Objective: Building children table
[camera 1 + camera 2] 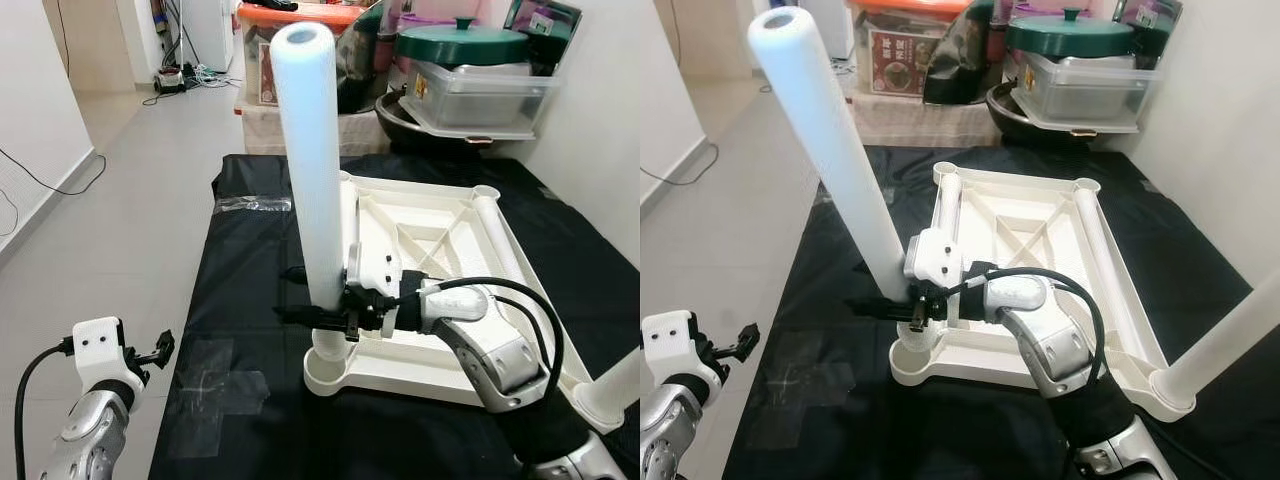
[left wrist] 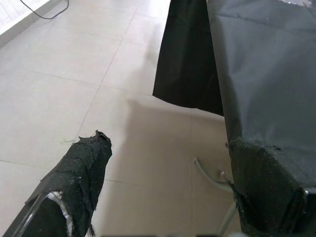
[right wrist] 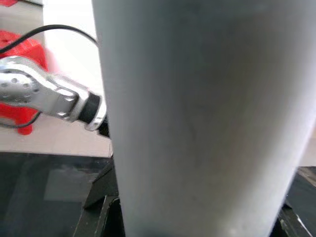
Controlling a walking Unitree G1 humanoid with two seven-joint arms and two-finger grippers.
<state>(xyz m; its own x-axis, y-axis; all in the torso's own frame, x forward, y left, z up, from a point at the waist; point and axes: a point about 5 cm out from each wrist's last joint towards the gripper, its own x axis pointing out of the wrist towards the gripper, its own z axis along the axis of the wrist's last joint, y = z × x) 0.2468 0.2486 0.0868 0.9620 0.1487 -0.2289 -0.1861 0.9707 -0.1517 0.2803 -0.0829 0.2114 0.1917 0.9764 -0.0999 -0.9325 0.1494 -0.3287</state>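
The white children's table top [image 1: 440, 235] lies upside down on a black cloth [image 1: 250, 290]. A long white tube leg [image 1: 312, 160] is held upright just above its near-left corner socket [image 1: 325, 372]. My right gripper [image 1: 305, 316] is shut on this leg just above the socket; the leg [image 3: 197, 123] is very close in the right wrist view. Another leg [image 1: 1225, 340] stands in the near-right corner. Two more legs [image 1: 945, 205] [image 1: 1095, 240] lie along the top's sides. My left gripper [image 1: 155, 350] hangs open beside the cloth over the floor, its fingers [image 2: 74, 182] apart with nothing between them.
Storage boxes [image 1: 300, 50], a green-lidded pot [image 1: 462, 42] and clear tubs [image 1: 480, 95] are stacked behind the cloth. A clear plastic bag [image 1: 255, 204] and tape patches [image 1: 215, 390] lie on the cloth. Tiled floor [image 1: 130, 200] is on the left, a wall on the right.
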